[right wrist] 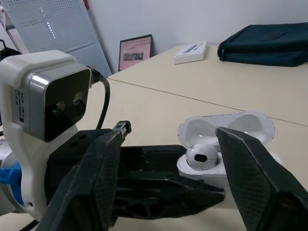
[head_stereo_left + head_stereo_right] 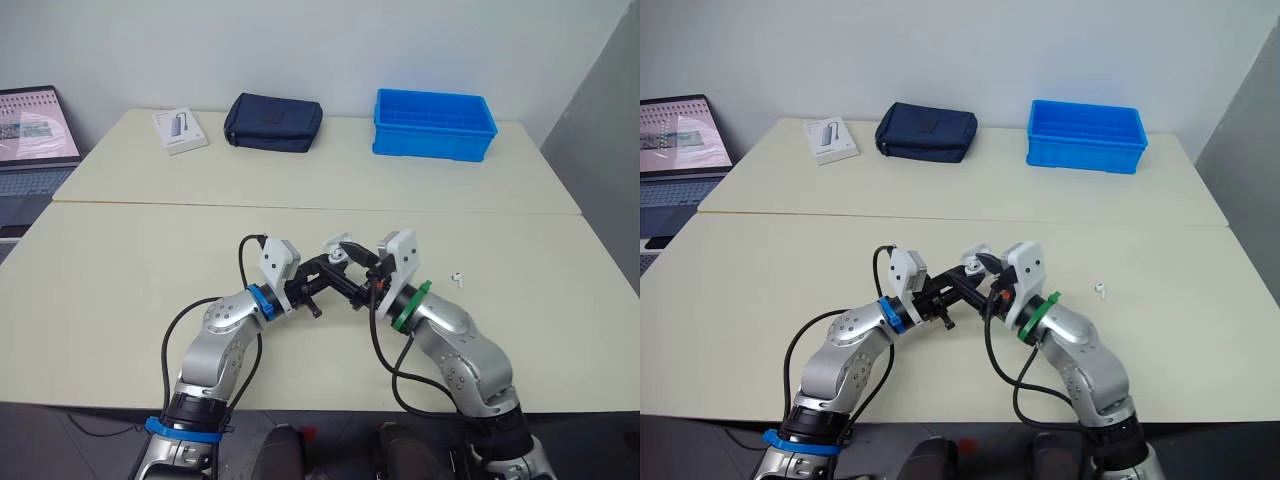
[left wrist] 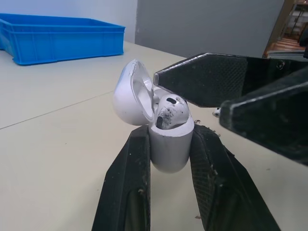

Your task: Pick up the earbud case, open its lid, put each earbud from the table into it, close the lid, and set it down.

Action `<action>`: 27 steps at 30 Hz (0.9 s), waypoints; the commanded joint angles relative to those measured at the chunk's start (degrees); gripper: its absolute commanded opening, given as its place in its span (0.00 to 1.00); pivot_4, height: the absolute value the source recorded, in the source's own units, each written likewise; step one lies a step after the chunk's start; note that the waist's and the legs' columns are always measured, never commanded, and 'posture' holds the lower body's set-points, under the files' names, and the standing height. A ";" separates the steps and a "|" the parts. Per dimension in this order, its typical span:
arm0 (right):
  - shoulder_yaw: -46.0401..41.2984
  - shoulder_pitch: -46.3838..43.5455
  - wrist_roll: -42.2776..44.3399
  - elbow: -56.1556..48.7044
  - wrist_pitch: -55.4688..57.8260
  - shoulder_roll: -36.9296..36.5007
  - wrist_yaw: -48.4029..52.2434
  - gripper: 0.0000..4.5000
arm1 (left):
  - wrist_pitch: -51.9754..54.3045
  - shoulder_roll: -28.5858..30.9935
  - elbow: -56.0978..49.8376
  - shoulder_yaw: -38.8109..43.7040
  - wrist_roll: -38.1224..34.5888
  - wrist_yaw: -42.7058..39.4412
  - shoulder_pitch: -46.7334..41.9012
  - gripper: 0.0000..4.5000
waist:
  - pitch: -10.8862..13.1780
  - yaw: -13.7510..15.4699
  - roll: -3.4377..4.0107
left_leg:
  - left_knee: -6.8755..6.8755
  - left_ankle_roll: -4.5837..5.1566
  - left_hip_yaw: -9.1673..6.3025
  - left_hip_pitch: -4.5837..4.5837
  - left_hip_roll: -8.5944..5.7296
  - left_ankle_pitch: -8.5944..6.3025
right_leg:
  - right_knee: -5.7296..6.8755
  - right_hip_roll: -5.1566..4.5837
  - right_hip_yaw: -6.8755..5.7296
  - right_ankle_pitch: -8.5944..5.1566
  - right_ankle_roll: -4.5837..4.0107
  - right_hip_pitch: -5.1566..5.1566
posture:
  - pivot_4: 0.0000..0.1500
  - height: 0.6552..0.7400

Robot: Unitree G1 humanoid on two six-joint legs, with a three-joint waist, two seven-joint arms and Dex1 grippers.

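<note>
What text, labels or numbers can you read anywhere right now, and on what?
No text is readable.
White box: print too small to read.
Laptop screen: content blurred.
Framed picture: too blurred to read.
Earbud case, blue bin, dark pouch: no markings visible.

No legible text — laptop screen (image 2: 35, 125) and white box (image 2: 180, 130) print too small to read

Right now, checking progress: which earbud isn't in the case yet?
The loose earbud lying on the table on the robot's right; the other earbud sits inside the open case.
</note>
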 commanded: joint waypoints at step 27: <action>-49.13 45.12 5.42 -5.71 -7.26 -33.66 23.50 1.00 | -6.84 0.88 1.58 0.74 1.72 -0.44 -0.74 0.17 | -0.01 -0.01 0.02 | 0.02 0.01 0.05 0.09 -0.03 -0.01 | -0.16 -0.01 0.06 -0.02 -0.07 0.10 | 1.00 0.95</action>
